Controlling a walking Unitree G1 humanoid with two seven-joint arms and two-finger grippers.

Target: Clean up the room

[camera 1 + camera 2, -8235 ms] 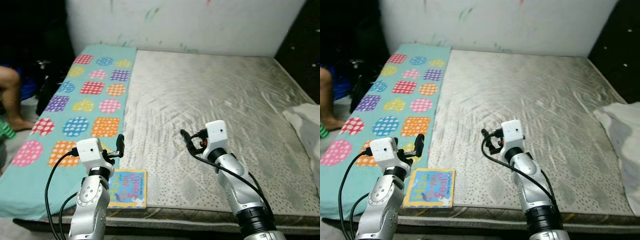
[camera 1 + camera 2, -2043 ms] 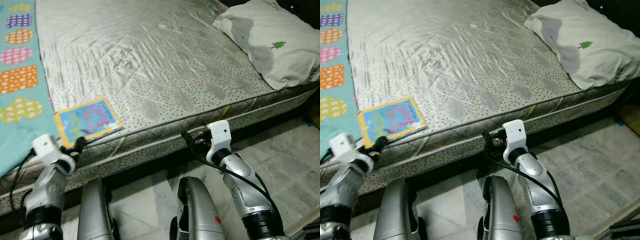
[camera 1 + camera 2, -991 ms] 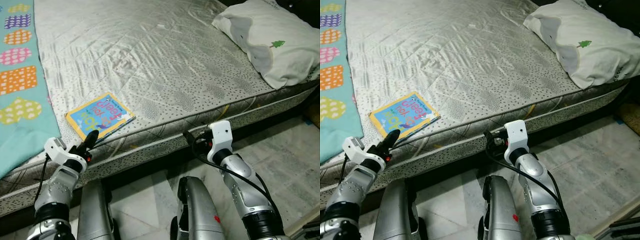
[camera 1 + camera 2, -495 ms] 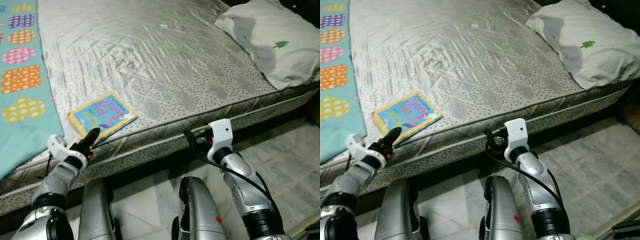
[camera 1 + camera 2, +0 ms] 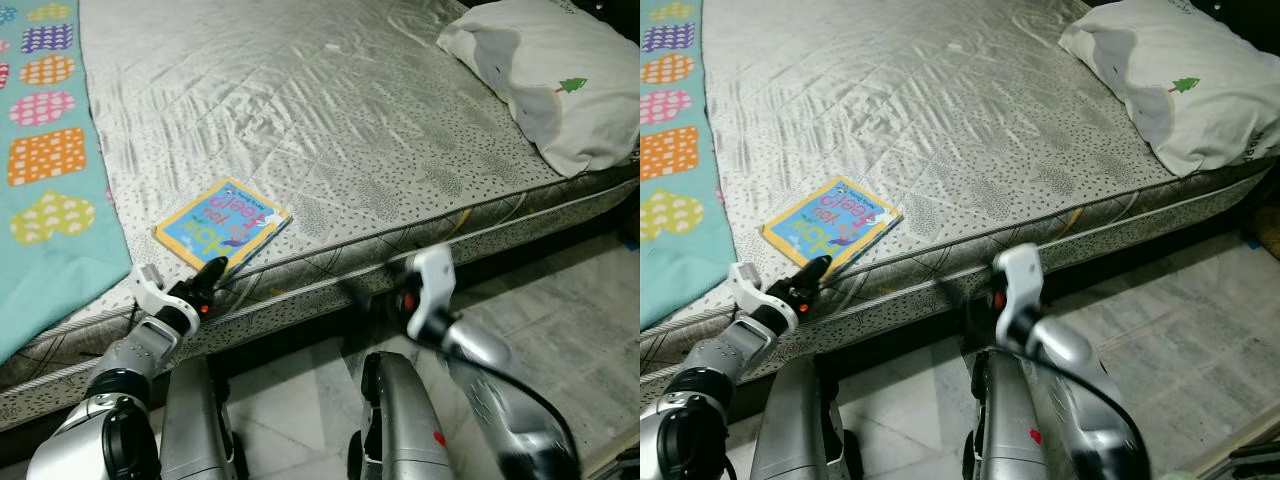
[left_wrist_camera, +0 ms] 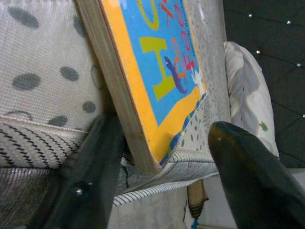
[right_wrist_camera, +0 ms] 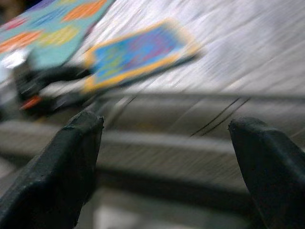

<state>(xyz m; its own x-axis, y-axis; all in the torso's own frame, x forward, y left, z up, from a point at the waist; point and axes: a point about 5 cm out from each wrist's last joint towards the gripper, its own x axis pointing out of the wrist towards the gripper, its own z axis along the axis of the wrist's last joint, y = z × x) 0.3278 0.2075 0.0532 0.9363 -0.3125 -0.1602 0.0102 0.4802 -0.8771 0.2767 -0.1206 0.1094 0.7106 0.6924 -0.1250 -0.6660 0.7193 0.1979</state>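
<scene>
Left wrist view, left gripper [image 6: 157, 167] jaws parted around book [image 6: 157, 71] corner, title unreadable, right gripper [image 7: 167, 157] wide.

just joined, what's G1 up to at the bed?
The left gripper is open at the near corner of a children's book lying at the mattress edge; in the left wrist view one finger touches the book's underside, not clamped. The right gripper is open, blurred, below the mattress edge. A pillow and patterned blanket lie on the bed.
</scene>
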